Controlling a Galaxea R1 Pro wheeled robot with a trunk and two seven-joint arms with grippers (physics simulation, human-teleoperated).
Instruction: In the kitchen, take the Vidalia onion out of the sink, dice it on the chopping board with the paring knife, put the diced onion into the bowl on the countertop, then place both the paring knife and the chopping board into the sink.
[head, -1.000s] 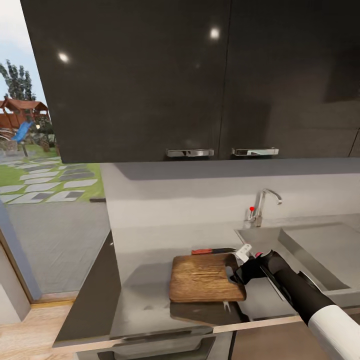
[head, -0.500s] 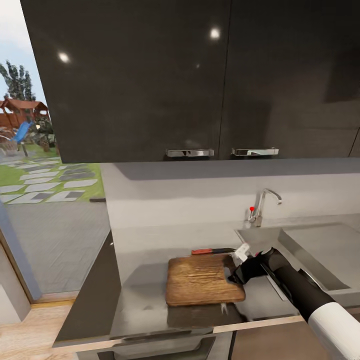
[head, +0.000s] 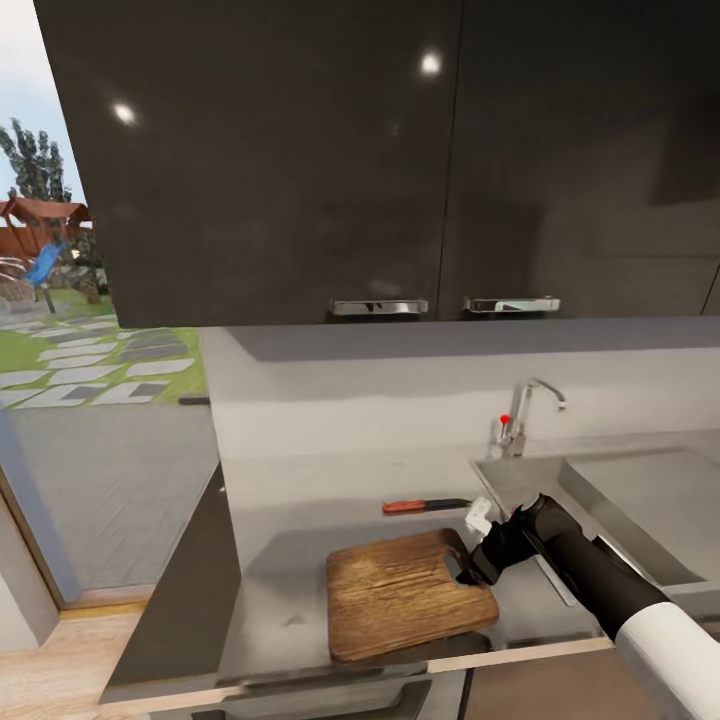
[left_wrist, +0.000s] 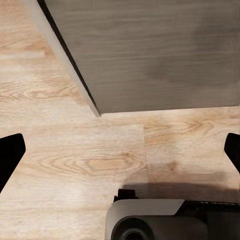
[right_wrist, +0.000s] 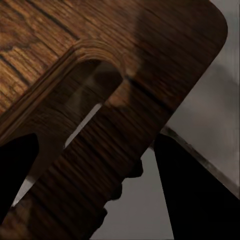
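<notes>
Right tool (head: 470, 563) clenched on board's (head: 405, 595) handle end, tilting it off tabletop (head: 300, 500); knife (head: 425, 506) untouched behind; sink (head: 640, 500) deposits pending.

The sink (head: 650, 500) runs off the head view's right edge; the right end effector (head: 470, 560) hides the chopping board's (head: 405, 592) handle end — grip clear in the right wrist view.

White-sleeved right arm (head: 670, 650), black forearm, black right pincer (head: 468, 560) with red trim.
</notes>
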